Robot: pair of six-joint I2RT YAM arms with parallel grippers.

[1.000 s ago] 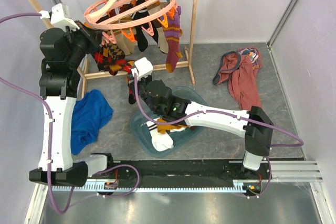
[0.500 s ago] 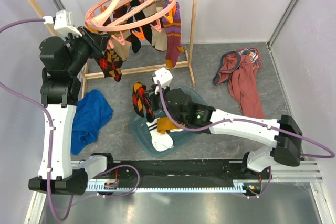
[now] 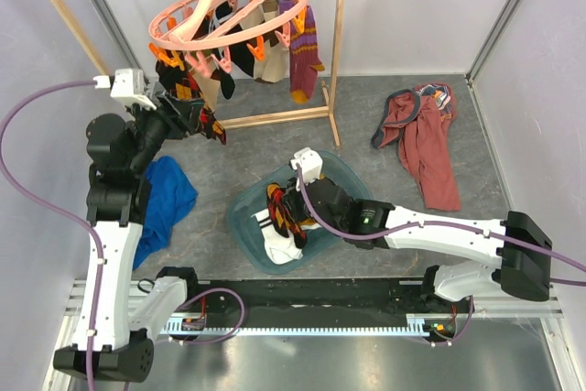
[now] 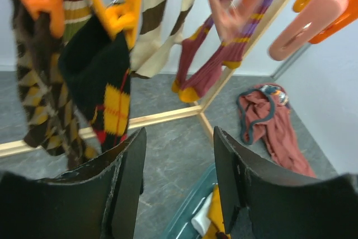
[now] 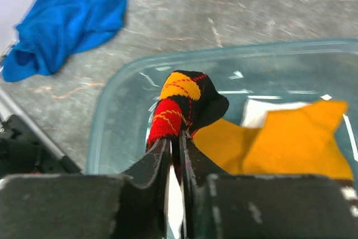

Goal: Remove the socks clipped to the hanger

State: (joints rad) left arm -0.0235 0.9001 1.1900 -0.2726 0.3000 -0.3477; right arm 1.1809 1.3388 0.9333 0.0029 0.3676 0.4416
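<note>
Argyle sock pinched in my right gripper could drape over the bin rim if dropped off-centre; left gripper gapes wide.

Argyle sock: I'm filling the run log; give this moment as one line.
right gripper shut on argyle sock | sock over teal bin | left gripper open by hanger

Left wrist view: orange clips blurred, cut off at top edge. Right wrist view: argyle sock, lower part hidden between fingers.
</note>
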